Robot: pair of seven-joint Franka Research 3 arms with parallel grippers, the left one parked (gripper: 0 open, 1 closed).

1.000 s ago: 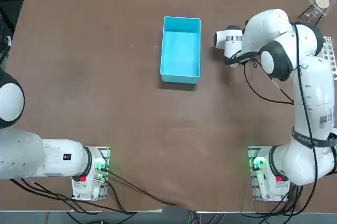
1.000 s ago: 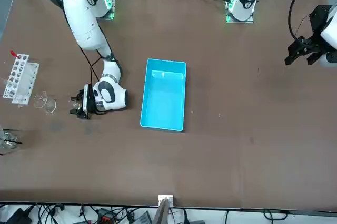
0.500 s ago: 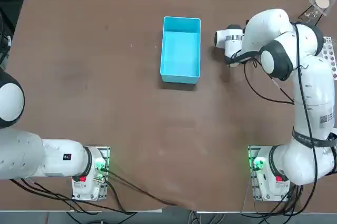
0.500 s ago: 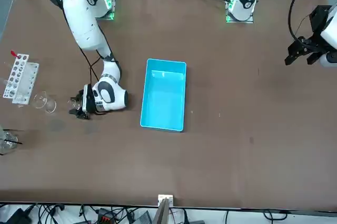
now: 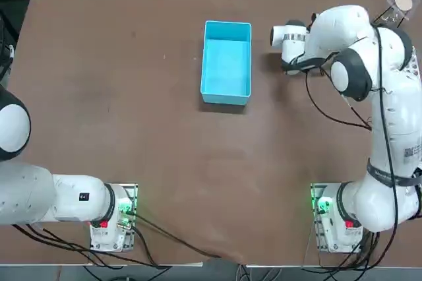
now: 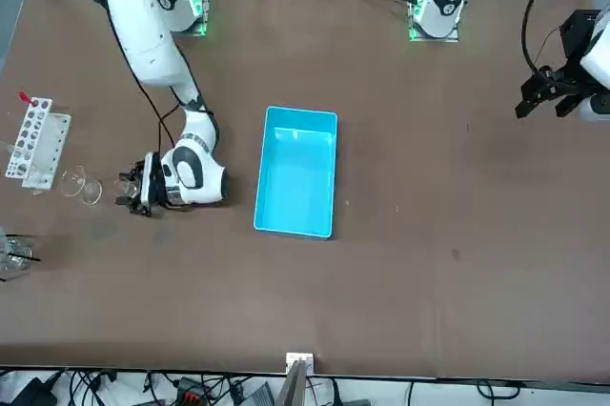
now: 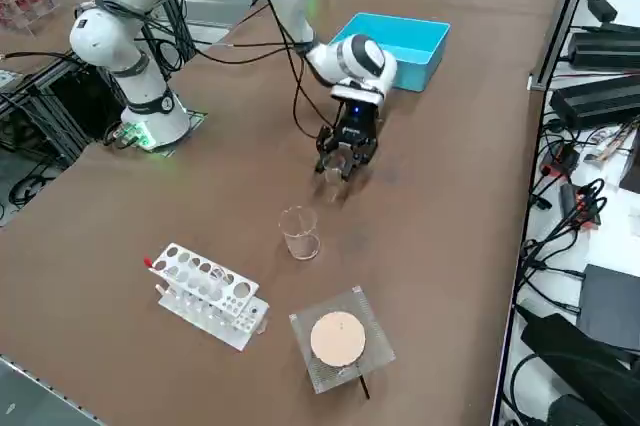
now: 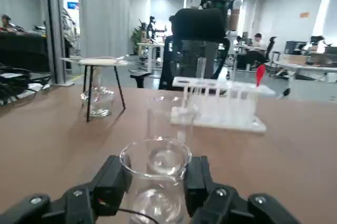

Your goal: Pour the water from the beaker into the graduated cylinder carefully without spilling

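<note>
The beaker is appearing as a small, clear glass vessel with a narrow round rim and a little water pooling at its base. It is standing upright, its long axis running vertical and its open mouth pointing straight up. In the right wrist view the right gripper is enclosing the beaker, with one black finger pad pressing on each flank of the glass, so the fingers are clenching on the beaker. In the right side view the same gripper is hanging low over the brown bench, pointing sideways, with the beaker showing between its tips.

The graduated cylinder is standing upright on the bench near the beaker, apart from it, on the side away from the blue tray. It is taller, clear, and wider at the rim, with its long axis vertical and its mouth facing up. In the right wrist view it is rising directly behind the beaker.

Beyond the graduated cylinder, farther from the beaker, the white test-tube rack is lying on the bench. Beside the rack a wire-gauze stand is carrying a round tan disc.
</note>
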